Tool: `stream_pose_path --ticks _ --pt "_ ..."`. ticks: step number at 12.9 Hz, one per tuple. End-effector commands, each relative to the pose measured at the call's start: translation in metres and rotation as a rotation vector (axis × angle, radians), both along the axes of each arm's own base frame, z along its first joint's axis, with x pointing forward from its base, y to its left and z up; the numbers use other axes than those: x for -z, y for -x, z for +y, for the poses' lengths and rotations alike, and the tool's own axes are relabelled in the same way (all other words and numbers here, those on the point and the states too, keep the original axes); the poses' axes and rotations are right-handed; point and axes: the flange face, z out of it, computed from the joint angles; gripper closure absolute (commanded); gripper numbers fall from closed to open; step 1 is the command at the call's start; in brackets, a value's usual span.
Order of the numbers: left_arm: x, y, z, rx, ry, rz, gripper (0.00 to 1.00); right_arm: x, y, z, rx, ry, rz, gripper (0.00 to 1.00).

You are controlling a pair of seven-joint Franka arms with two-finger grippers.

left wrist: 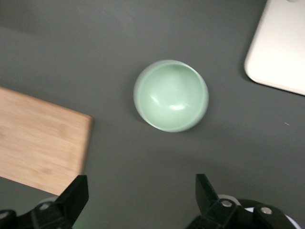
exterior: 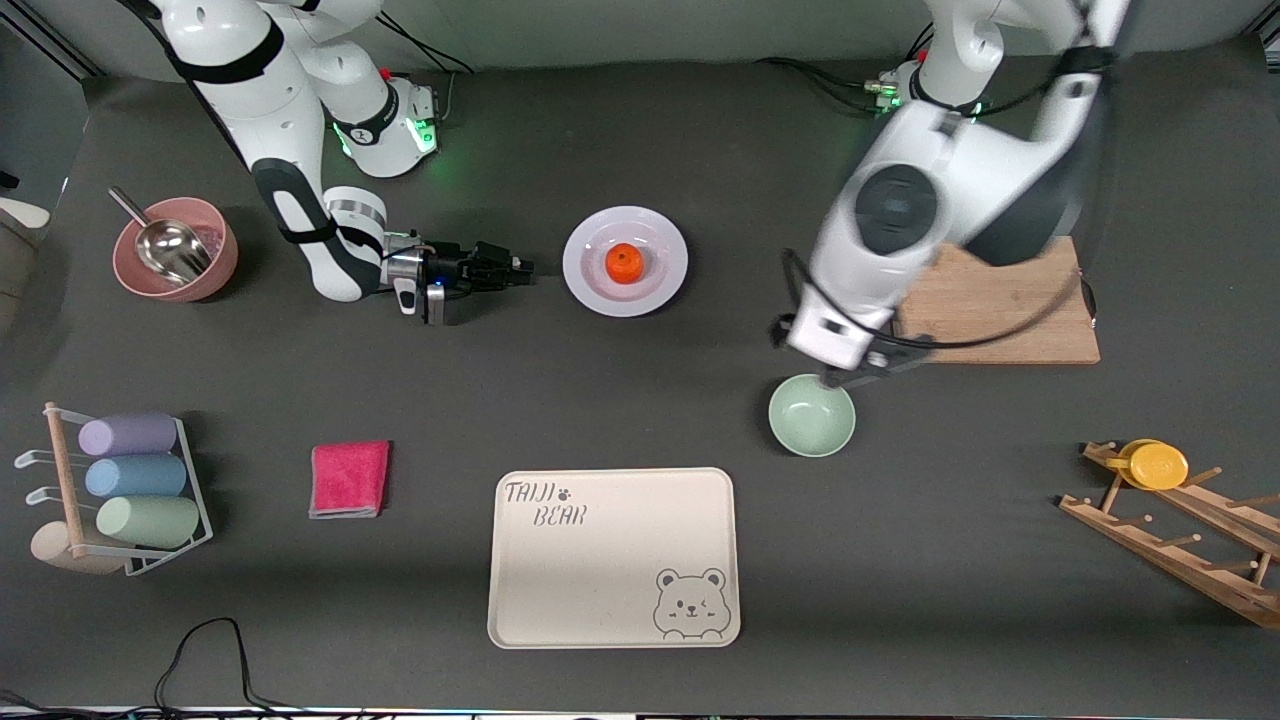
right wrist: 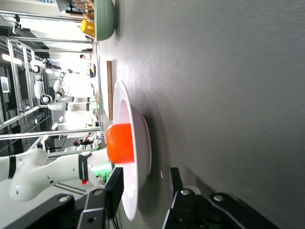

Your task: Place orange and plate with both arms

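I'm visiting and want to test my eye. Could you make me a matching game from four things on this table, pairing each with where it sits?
Things:
1. orange
2. metal scoop
3. yellow mug
4. green bowl

Places:
A. on the wooden rack
B. under the left tool
C. on the plate
D. in the pink bowl

Pairs: 1-C, 2-D, 3-A, 4-B

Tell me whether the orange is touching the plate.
Touching. The right wrist view shows the orange resting against the plate with no gap; the front view shows it sitting in the plate's centre.
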Motion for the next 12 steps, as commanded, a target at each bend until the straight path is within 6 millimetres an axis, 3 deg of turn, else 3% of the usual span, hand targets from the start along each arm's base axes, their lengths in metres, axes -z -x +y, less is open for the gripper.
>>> stream_pose_path --ticks 1,4,7,8,10,12 --pt "-0.017 -0.012 0.082 0.051 0.032 0.034 0.00 0.009 0.000 0.031 0.011 -0.009 -0.028 0.53" --pt "-0.037 -0.025 0.183 0.076 0.058 0.039 0.00 0.010 0.002 0.061 0.025 -0.026 -0.035 0.53" --pt "-0.050 -0.029 0.252 0.076 0.027 0.046 0.00 0.013 0.001 0.069 0.030 -0.027 -0.036 0.53" --pt "-0.058 -0.030 0.268 0.064 0.020 0.041 0.00 0.013 0.002 0.068 0.028 -0.025 -0.041 0.65" --pt "-0.064 -0.030 0.290 0.047 0.005 0.034 0.00 0.014 0.002 0.068 0.017 -0.022 -0.073 0.99" --pt "-0.064 -0.032 0.294 0.043 0.006 0.032 0.00 0.014 0.002 0.067 0.017 -0.024 -0.072 1.00"
